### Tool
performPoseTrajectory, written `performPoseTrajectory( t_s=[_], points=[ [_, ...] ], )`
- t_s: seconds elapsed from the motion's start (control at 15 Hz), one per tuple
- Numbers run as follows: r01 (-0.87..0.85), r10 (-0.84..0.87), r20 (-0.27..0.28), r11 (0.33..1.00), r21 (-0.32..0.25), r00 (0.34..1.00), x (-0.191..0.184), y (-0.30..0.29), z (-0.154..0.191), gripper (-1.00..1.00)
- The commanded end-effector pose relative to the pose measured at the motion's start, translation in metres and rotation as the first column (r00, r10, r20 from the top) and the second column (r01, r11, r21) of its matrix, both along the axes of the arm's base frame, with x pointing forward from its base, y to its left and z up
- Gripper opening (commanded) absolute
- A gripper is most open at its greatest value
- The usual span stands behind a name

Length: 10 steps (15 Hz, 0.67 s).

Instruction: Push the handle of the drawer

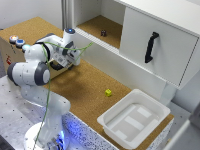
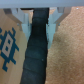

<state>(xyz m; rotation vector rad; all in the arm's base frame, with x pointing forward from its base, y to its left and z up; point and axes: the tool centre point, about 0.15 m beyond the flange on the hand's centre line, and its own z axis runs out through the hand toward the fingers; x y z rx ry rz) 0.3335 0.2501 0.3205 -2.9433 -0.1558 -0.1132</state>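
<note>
A cork-covered surface (image 1: 85, 87) is seen stretching between a white cabinet and a perforated metal base on which the white arm (image 1: 35, 75) is mounted. At the exterior view's left edge, a box (image 1: 10, 50) with round coloured buttons (image 1: 16, 40) on top is placed; the drawer and its handle are hidden behind the arm and cannot be located. The hand (image 1: 75, 59) is held beside the box, well above the cork. In the wrist view, the fingers (image 2: 50, 25) are shown set close on either side of a dark vertical strip (image 2: 34, 55); whether it is gripped cannot be told. A white tub (image 1: 132, 117) and a small yellow block (image 1: 108, 92) are found well apart from the hand, below the cabinet door (image 1: 160, 42) with its black bar handle (image 1: 151, 47).
</note>
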Motion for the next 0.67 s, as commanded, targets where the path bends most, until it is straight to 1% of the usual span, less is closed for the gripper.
performPoseTrajectory(
  t_s=[0.0,0.33,0.4,0.47,0.6],
  points=[
    [-0.014,0.014,-0.040,1.000,-0.009,0.999,0.018,0.054,-0.046,-1.00],
    [0.003,-0.003,-0.032,1.000,-0.002,0.999,0.015,0.069,-0.045,-1.00],
    [0.008,-0.008,-0.032,1.000,0.000,0.999,0.014,0.070,-0.045,1.00],
    [0.017,-0.017,-0.024,1.000,0.006,1.000,0.012,0.070,-0.041,1.00],
    [0.036,-0.036,0.017,0.999,0.007,0.999,0.006,0.067,-0.023,1.00]
  ],
)
